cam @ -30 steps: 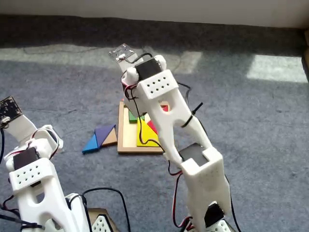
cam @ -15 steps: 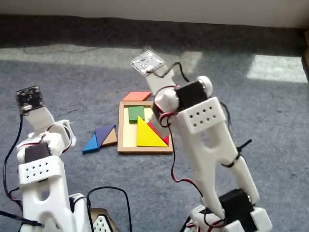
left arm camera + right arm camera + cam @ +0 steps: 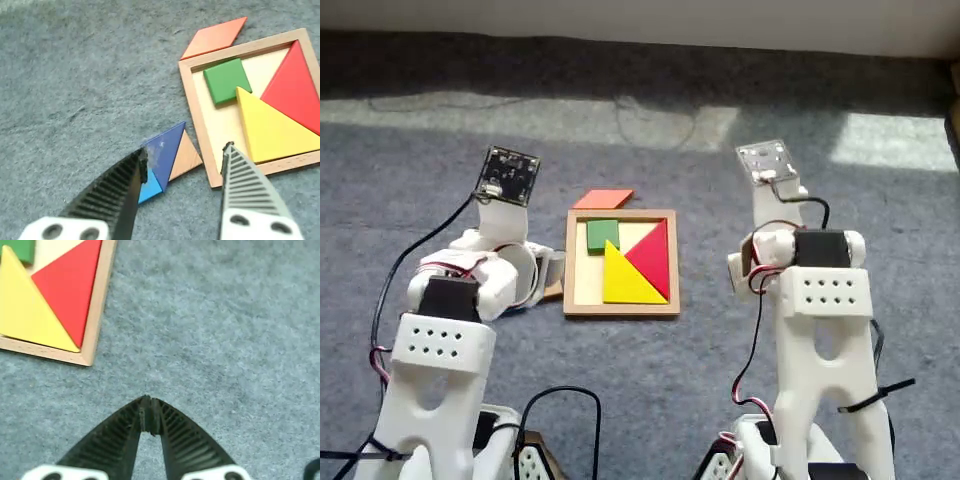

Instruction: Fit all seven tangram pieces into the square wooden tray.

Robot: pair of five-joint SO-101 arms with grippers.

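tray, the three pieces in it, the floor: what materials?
Tray: looks like bare pale wood, matte, with faint grain on the rim.
Green square, yellow triangle, red triangle: probably painted wood, in flat opaque matte colour; the core is hidden.
Floor: grey short-pile carpet, with a fuzzy fibre texture.

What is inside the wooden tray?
The tray holds a green square, a yellow triangle and a red triangle; the rest is bare wood. Its floor under the pieces is covered.
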